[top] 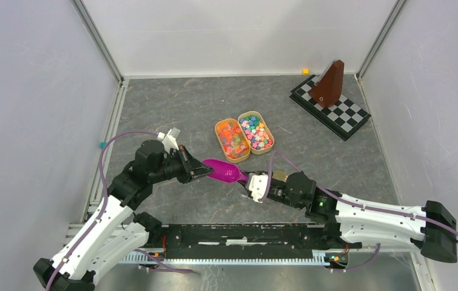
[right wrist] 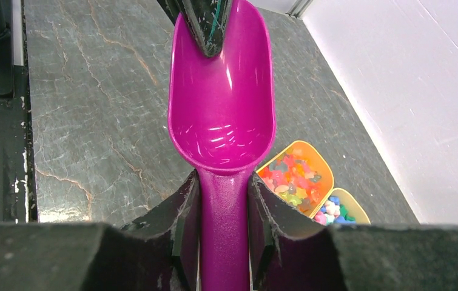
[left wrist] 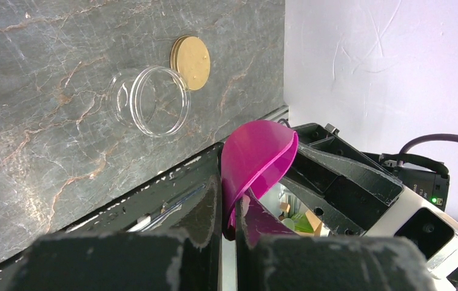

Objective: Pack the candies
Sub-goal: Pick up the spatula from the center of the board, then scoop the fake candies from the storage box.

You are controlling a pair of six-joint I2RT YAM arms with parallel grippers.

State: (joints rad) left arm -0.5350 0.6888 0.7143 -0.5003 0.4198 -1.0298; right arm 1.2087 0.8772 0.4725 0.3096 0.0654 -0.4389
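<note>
A purple scoop (top: 223, 171) is held between both arms just in front of two small trays, and its bowl (right wrist: 223, 115) is empty. My left gripper (top: 205, 170) is shut on the front rim of the bowl (left wrist: 253, 154). My right gripper (top: 247, 179) is shut on the scoop's handle (right wrist: 225, 242). The candies fill two oval trays: orange and red ones in the orange tray (top: 232, 139), and pink, blue, green and white ones in the tan tray (top: 256, 131). Both trays show at the lower right of the right wrist view (right wrist: 296, 176).
A clear empty jar (left wrist: 150, 100) lies on the grey table with its gold lid (left wrist: 191, 62) beside it, seen clearly only in the left wrist view. A brown metronome (top: 329, 85) stands on a chequered board (top: 341, 115) at the back right. A black rail (top: 244, 233) runs along the near edge.
</note>
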